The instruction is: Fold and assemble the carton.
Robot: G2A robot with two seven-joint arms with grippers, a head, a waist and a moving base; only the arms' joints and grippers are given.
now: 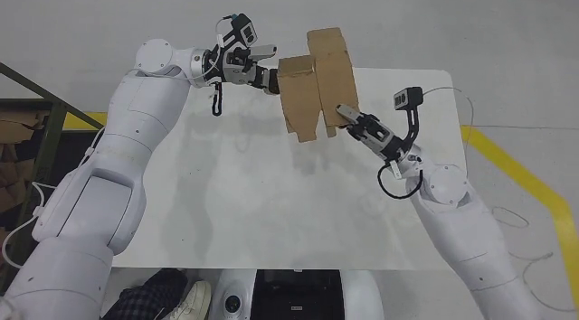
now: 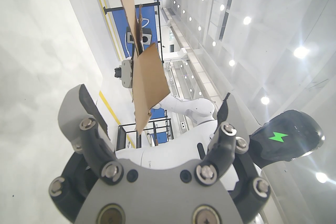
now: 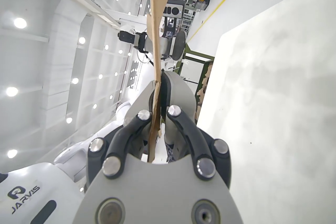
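The carton point(image 1: 317, 80) is a flat brown cardboard blank held in the air over the far edge of the white table point(image 1: 271, 211). My right gripper point(image 1: 346, 117) is shut on a flap at the carton's right lower corner; in the right wrist view the cardboard point(image 3: 157, 25) runs edge-on out of the pinched fingers point(image 3: 168, 88). My left gripper point(image 1: 271, 80) sits at the carton's left edge, open. In the left wrist view its fingers point(image 2: 81, 107) stand wide apart, and the carton point(image 2: 148, 80) hangs just beyond them, untouched.
A green metal frame with cardboard pieces point(image 1: 36, 117) stands left of the table. A yellow floor line point(image 1: 516, 166) runs past the table's right side. The tabletop under the carton is bare.
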